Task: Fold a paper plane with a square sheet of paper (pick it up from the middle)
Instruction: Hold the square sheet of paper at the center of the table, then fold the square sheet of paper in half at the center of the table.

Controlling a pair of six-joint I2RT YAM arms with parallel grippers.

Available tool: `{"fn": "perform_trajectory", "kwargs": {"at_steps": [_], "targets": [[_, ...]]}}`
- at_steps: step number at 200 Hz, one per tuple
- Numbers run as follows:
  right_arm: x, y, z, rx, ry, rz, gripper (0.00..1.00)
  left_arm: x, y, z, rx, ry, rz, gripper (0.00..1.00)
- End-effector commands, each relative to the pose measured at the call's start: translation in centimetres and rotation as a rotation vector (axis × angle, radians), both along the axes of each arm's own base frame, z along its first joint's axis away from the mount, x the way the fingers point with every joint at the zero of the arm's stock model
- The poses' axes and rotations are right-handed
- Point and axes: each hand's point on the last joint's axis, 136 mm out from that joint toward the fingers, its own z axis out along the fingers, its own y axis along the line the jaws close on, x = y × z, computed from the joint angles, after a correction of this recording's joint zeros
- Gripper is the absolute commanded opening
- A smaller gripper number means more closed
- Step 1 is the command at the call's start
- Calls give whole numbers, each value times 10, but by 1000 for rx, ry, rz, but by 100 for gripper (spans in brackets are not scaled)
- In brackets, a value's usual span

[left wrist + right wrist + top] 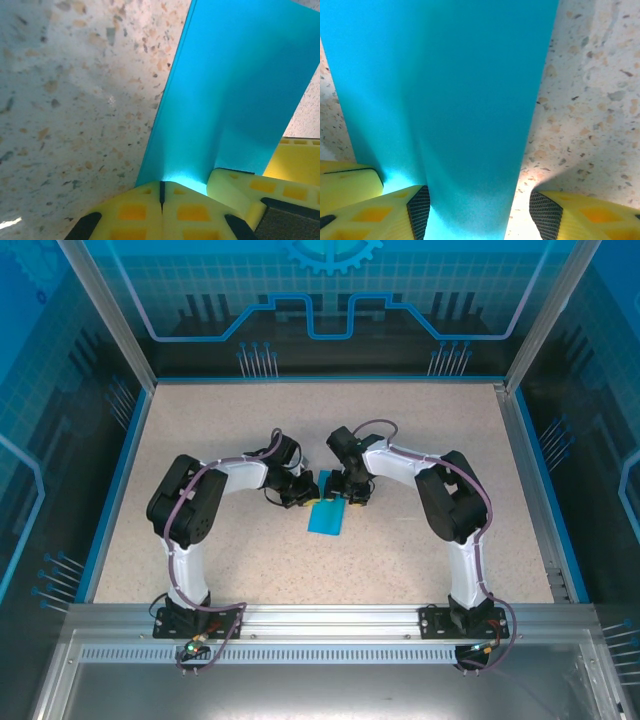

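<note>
The left gripper (161, 189) is clenched on one edge of the square sheet of paper (328, 514). The sheet sits about mid-tabletop (210, 430), and part of it is raised into a ridge. The pinch looks shallow, so the edge may slip free, and a hard pull could tear the thin sheet or crease it off-line. The right gripper (476, 202) is released, its fingers (385, 207) astride the raised paper. Closing off-centre would likely set a crooked fold. The two grippers also sit close enough that they could knock each other. Count: one sheet, two grippers.
</note>
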Motion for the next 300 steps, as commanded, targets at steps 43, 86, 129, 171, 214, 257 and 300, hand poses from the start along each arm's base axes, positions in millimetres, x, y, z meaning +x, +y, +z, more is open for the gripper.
{"fn": "perform_trajectory", "kwargs": {"at_steps": [43, 86, 129, 171, 214, 257, 300], "targets": [[-31, 5, -59, -17, 112, 52, 62, -12, 11, -18, 93, 54, -13, 2], [2, 1, 8, 102, -70, -11, 63, -14, 14, -22, 112, 63, -13, 1], [18, 6, 61, 235, -279, 19, 61, -17, 17, -30, 132, 86, -6, 1], [14, 34, 84, 285, -352, 81, 46, -19, 22, -34, 159, 92, -4, 0], [6, 48, 49, 302, -204, 69, 29, -19, 24, -37, 175, 99, 1, 0], [4, 38, 28, 264, -115, 43, 26, -22, 28, -40, 203, 131, 16, 0], [-3, 22, 5, 256, -43, 21, 22, -26, 34, -45, 243, 164, 38, 0]]}}
